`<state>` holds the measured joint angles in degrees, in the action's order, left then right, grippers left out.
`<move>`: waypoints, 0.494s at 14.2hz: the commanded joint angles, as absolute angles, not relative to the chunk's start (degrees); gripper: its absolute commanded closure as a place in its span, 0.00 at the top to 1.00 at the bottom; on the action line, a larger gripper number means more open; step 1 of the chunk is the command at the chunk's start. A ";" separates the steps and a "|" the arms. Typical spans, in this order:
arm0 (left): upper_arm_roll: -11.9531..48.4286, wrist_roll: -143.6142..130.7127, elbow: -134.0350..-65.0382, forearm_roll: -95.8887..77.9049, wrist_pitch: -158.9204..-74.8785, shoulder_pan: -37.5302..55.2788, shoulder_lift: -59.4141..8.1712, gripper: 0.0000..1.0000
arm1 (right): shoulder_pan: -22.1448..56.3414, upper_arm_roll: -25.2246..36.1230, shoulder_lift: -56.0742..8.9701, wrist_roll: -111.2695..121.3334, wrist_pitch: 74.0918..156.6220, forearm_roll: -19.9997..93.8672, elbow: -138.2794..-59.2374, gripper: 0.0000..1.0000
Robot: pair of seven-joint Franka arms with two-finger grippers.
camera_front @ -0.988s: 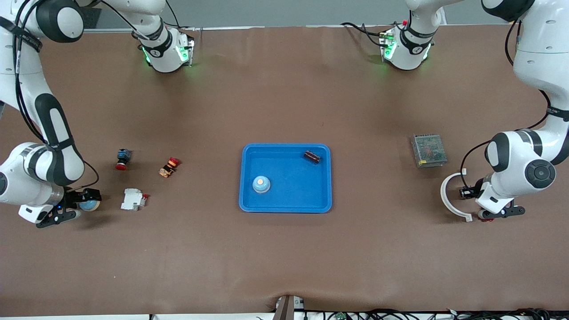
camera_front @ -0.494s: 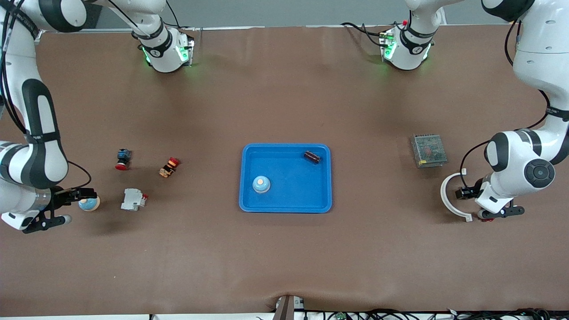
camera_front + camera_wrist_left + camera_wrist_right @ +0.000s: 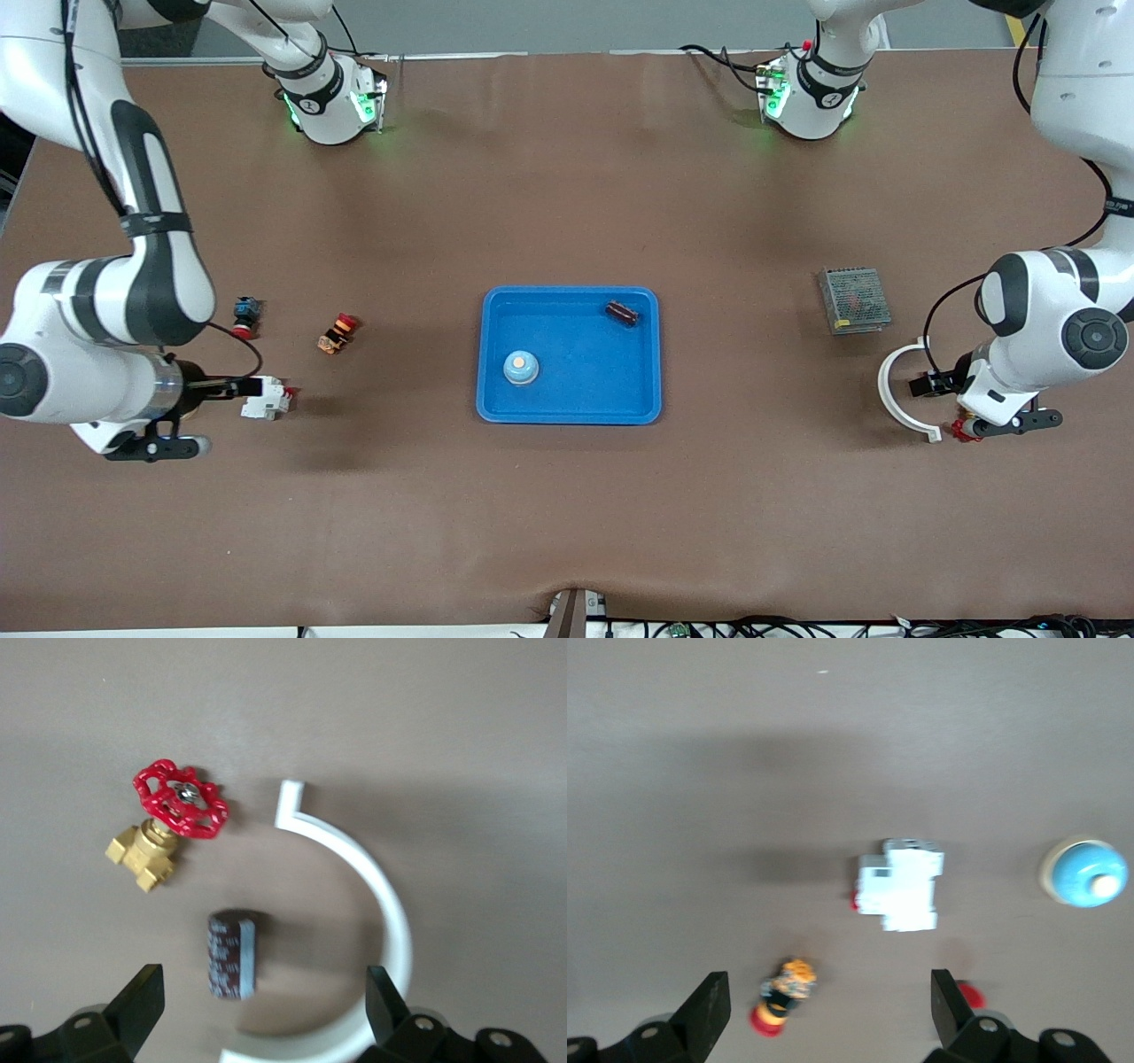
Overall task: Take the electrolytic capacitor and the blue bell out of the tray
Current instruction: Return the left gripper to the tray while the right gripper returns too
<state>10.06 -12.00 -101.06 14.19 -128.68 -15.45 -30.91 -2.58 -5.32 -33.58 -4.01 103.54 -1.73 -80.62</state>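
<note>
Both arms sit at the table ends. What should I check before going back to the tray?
1. Left tool open above the dark cylindrical capacitor lying on the table: ok.
2. Right tool open, holding nothing: ok.
3. Bright blue plastic tray emptied: not ok; a light blue dome bell and a second capacitor lie in it.
4. Left tool clear of the white curved strip: ok.

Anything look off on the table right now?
Nothing spilled or damaged. One odd bit: the tray holds a bell and a capacitor, while a second bell and a second capacitor lie on the table outside it.
</note>
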 commanded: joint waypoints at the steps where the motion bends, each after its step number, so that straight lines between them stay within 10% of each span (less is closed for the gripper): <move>1: 15.53 -20.62 -98.72 14.59 -121.06 -15.47 -27.34 1.00 | -3.25 -5.19 -32.43 -8.59 103.27 3.85 -81.74 1.00; 7: 21.09 -46.10 -92.81 14.50 -111.53 -8.72 -27.60 1.00 | 2.81 -5.01 -28.57 -36.71 103.97 3.07 -82.62 1.00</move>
<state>21.12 -39.57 -93.69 14.19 -112.80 -11.25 -27.06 1.52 -5.45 -31.91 -29.45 103.52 3.30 -80.67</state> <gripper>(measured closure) 0.000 0.000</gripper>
